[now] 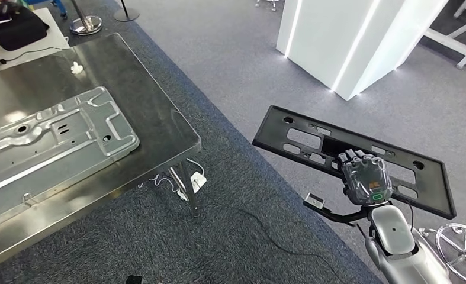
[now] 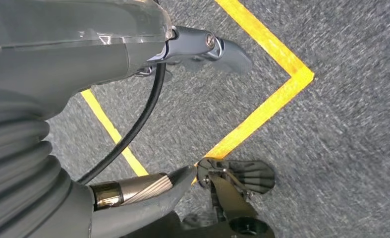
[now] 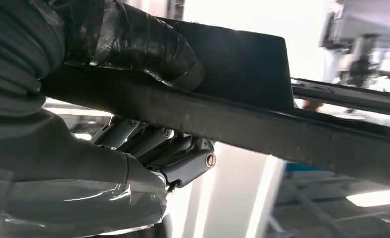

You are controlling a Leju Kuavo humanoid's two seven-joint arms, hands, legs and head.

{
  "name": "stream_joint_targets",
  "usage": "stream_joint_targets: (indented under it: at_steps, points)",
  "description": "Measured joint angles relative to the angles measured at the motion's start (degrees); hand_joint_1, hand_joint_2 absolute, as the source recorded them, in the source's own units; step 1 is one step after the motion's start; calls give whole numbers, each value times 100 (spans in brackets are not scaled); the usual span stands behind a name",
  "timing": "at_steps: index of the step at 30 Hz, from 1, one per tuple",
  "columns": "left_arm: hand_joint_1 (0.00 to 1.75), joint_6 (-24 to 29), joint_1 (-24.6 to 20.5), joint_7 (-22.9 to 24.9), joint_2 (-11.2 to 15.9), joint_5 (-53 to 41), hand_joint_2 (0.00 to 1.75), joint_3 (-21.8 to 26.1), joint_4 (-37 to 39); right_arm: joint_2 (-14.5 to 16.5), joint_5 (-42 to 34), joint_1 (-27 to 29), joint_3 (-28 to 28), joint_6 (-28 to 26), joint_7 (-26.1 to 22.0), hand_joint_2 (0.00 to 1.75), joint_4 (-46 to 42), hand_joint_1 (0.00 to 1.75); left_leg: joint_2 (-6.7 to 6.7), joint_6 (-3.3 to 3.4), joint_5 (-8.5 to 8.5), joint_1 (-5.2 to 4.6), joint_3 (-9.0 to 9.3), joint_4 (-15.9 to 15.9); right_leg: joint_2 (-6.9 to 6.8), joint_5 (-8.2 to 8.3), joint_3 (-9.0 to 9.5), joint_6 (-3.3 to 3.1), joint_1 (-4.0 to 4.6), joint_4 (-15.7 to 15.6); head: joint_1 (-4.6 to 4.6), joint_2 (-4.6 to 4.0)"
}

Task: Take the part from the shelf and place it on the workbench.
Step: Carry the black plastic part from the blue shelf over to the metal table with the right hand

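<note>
Right hand [image 1: 366, 177] clamps the black part [image 1: 313, 139] near its middle, thumb on one face and fingers [image 3: 183, 166] curled under the other, probably so the long panel balances level in the air, well apart from the desk [image 1: 159, 118]. Left hand [image 2: 202, 47] hangs over grey carpet with yellow tape [image 2: 262, 111], holding nothing, fingers apart. A silver panel [image 1: 47, 142] lies on the steel desk; a white pillar [image 1: 349, 41] stands beyond.

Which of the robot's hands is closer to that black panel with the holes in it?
The right. The right hand grips the black panel itself, fingers wrapped over its edge. The left hand hangs over grey carpet with yellow floor tape, touching nothing.
</note>
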Motion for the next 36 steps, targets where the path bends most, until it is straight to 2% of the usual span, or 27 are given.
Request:
stream_joint_targets:
  at_steps: [1, 2, 3, 4, 5, 7, 9, 10, 11, 13, 15, 16, 17, 19, 21, 22, 24, 25, 27, 28, 29, 30, 31, 32, 33, 35, 36]
  points:
    - [0, -2, 0, -3, -6, -5, 175, 2, 0, -2, 6, -16, 17, 30, -21, 175, 12, 175, -80, 1, -2, -3, 5, 3, 10, 84, -73, -3, 0, 45, 1, 0]
    - [0, -2, 2, -5, -10, -13, 175, 5, 0, -2, 10, -50, 40, 67, -38, 175, 25, 175, -162, -1, -3, -4, 12, 9, 24, 270, -32, -11, -3, -137, 1, 0]
    - [0, -2, 3, -7, -13, -24, 175, 7, 0, -2, 13, -106, 65, 107, -53, 175, 37, 175, -237, -8, -6, -3, 17, 18, 76, 510, 100, -23, -10, -490, 2, 0]
    - [0, -4, 2, -10, -15, -40, 175, 9, 0, -2, 13, -180, 95, 149, -68, 175, 52, 175, -308, -22, -12, -9, 12, 36, 209, 703, 259, -40, -18, -885, 2, 0]
    - [0, -6, -6, -13, -19, -60, 175, 10, 0, -2, 11, -262, 130, 195, -85, 175, 70, 175, -372, -46, -17, -12, -3, 57, 332, 822, 396, -54, -26, -1210, 0, 0]
    - [0, -10, -20, -19, -24, -101, 175, 14, 0, 2, 7, -428, 229, 289, -122, 175, 117, 175, -499, -120, -12, 2, -53, 72, 467, 851, 521, -88, -16, -1498, 1, 0]
    - [0, -12, -11, -21, -24, -126, 175, 20, 0, 24, 0, -565, 338, 358, -149, 175, 166, 175, -586, -201, 3, 27, -100, 64, 326, 858, 554, -147, -11, -1544, 2, 0]
    - [0, -13, -2, -20, -23, -132, 175, 21, 0, 43, -6, -620, 382, 378, -158, 175, 186, 175, -500, -229, -30, 21, -132, 117, 251, 871, 578, -188, -20, -1574, -5, 0]
    - [0, -16, 1, -19, -23, -141, 175, 22, 0, 61, -18, -673, 421, 394, -169, 175, 202, 175, -342, -251, -123, 12, -209, 268, 168, 882, 602, -231, -31, -1605, -17, 0]
    - [0, -27, -13, -16, -24, -167, 175, 24, 0, 81, -47, -772, 503, 429, -196, 175, 237, 175, 24, -287, -455, 13, -513, 895, 2, 876, 635, -288, -23, -1630, -39, 0]
    - [0, -37, -28, -14, -25, -192, 175, 25, 0, 93, -72, -857, 604, 471, -221, 175, 283, 175, 148, -327, -696, 40, -857, 1550, -177, 852, 646, -301, -3, -1621, -43, 0]
    - [0, -40, -26, -13, -25, -196, 175, 26, 0, 104, -79, -889, 662, 492, -233, 175, 308, 175, 170, -340, -675, 47, -913, 1644, -261, 835, 654, -297, 2, -1614, -43, 0]
    - [0, -42, -22, -13, -25, -199, 175, 26, 0, 118, -86, -916, 721, 510, -246, 175, 331, 175, 196, -343, -545, 49, -844, 1507, -342, 813, 669, -288, 4, -1605, -43, 0]
    - [0, -43, -18, -14, -24, -201, 175, 27, 0, 137, -97, -961, 828, 539, -264, 175, 368, 175, 392, -312, -182, 25, -444, 749, -498, 752, 718, -250, 17, -1583, -43, 0]
    - [0, -43, -27, -16, -27, -202, 175, 28, 0, 144, -106, -1018, 897, 555, -273, 175, 398, 175, 559, -239, -6, -21, -157, 188, -632, 696, 756, -193, 55, -1564, -37, 0]
    - [0, -43, -27, -18, -31, -202, 175, 29, 0, 149, -110, -1052, 925, 560, -280, 175, 413, 175, 569, -208, -17, -44, -133, 121, -689, 681, 768, -165, 75, -1566, -32, 0]
    - [0, -40, -13, -20, -37, -203, 175, 32, 0, 166, -115, -1118, 975, 565, -297, 175, 431, 175, 428, -142, -3, -36, -132, 96, -771, 655, 803, -102, 80, -1584, -28, 0]
    - [0, -38, -5, -21, -37, -204, 175, 33, 0, 175, -120, -1145, 998, 566, -303, 175, 437, 175, 362, -109, 4, -22, -108, 67, -701, 615, 814, -69, 66, -1552, -25, 0]
    - [0, -32, -13, -21, -40, -209, 175, 38, 0, 180, -131, -1180, 1031, 568, -305, 175, 448, 175, 238, -40, 24, 14, -52, 9, -370, 396, 678, -29, 36, -1198, -16, 0]
    - [0, -32, -26, -21, -43, -213, 175, 39, 0, 176, -138, -1188, 1045, 571, -306, 175, 460, 175, 175, -22, 23, 11, -44, 2, -181, 234, 512, -25, 30, -853, -13, 0]
    - [0, -31, -37, -21, -49, -215, 175, 40, 0, 173, -145, -1187, 1060, 575, -307, 175, 476, 175, 105, -5, 20, 7, -43, 3, -73, 80, 298, -24, 30, -468, -11, 0]
    - [0, -30, -44, -21, -55, -218, 175, 41, 0, 170, -154, -1180, 1075, 580, -307, 175, 493, 175, 25, 4, 17, 2, -40, 5, -23, -4, 109, -24, 32, -159, -11, 0]
    - [0, -29, -44, -21, -59, -218, 175, 42, 0, 170, -165, -1172, 1096, 586, -308, 175, 511, 175, -58, 7, 13, -3, -35, 8, -2, 18, -8, -28, 33, -18, -11, 0]
    - [0, -28, -40, -21, -62, -218, 175, 44, 0, 171, -176, -1167, 1115, 590, -308, 175, 523, 175, -143, 7, 10, -6, -26, 13, 10, 157, -19, -38, 32, -97, -11, 0]
    - [0, -27, -36, -21, -64, -219, 175, 46, 0, 170, -185, -1166, 1132, 592, -305, 175, 529, 175, -228, 2, 6, -6, -14, 19, 50, 392, 78, -55, 32, -393, -11, 0]
    - [0, -25, -35, -22, -71, -226, 175, 50, 1, 166, -197, -1173, 1156, 592, -295, 175, 536, 175, -382, -23, -5, -3, -12, 37, 293, 779, 380, -108, 20, -1151, -14, 0]
    - [0, -23, -40, -22, -77, -229, 175, 51, 2, 158, -202, -1178, 1167, 593, -289, 175, 539, 175, -454, -49, -2, 6, -29, 43, 400, 862, 492, -130, 20, -1408, -14, 0]
